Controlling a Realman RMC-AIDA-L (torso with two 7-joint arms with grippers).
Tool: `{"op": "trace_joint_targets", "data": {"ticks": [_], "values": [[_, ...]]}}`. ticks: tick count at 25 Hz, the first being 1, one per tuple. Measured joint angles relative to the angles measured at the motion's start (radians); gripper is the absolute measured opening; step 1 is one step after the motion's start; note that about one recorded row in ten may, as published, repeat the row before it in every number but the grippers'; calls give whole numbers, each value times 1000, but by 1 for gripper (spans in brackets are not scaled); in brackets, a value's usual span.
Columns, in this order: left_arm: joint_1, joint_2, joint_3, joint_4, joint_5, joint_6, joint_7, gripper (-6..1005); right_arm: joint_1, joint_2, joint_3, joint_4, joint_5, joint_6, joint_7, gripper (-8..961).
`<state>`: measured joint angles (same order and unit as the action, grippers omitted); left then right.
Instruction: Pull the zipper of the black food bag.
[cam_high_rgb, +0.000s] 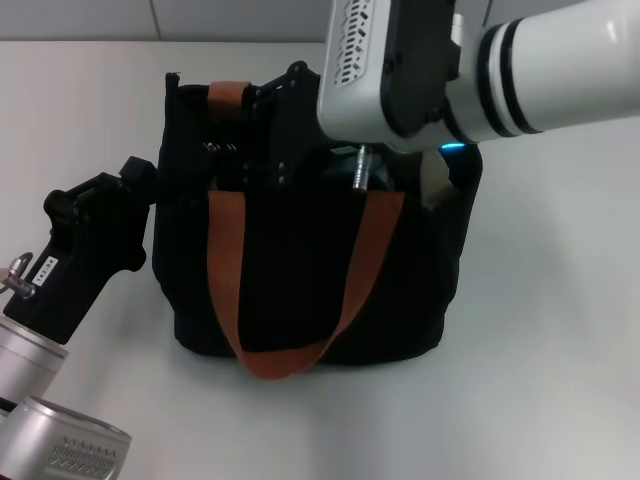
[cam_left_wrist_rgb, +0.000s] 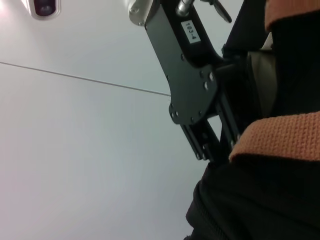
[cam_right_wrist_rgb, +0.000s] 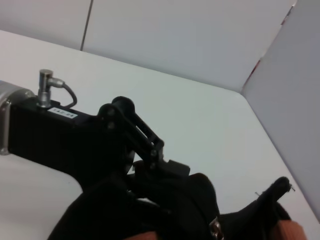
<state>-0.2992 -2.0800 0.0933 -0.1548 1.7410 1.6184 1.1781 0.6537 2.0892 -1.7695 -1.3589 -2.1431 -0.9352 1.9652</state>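
While the black food bag (cam_high_rgb: 300, 270) stood upright on the white table (cam_high_rgb: 560, 330) at the centre of the head view, its rust-orange handle (cam_high_rgb: 290, 290) looping down the front face, the left gripper (cam_high_rgb: 150, 190) sat at its nine o'clock, pressed against the bag's upper side as if clamped on the rim. The right gripper (cam_high_rgb: 280, 130) reached down from the two o'clock side into the open mouth near the far handle; whether its fingers were parted or closed could not be told there. In the left wrist view, the right gripper (cam_left_wrist_rgb: 210, 145) was seen beside orange webbing (cam_left_wrist_rgb: 280, 137) and black fabric, its tips hidden behind the strap. In the right wrist view, the left gripper (cam_right_wrist_rgb: 165, 172) appeared clenched on a fold of the bag (cam_right_wrist_rgb: 150, 210), and a small silver glint, probably the zipper (cam_right_wrist_rgb: 216, 229), lay at the bag's rim near five o'clock. The step in hand seemed to be bracing the bag and seeking the tab; next, the right gripper would need to pinch it and draw along the zip line.
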Motion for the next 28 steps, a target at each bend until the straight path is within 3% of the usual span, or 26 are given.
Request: {"op": "trace_joint_targets", "data": {"ticks": [28], "values": [[0,0,14,0,0,4,0,49,-34,0,-35,-63,0,61,-6,431]]}}
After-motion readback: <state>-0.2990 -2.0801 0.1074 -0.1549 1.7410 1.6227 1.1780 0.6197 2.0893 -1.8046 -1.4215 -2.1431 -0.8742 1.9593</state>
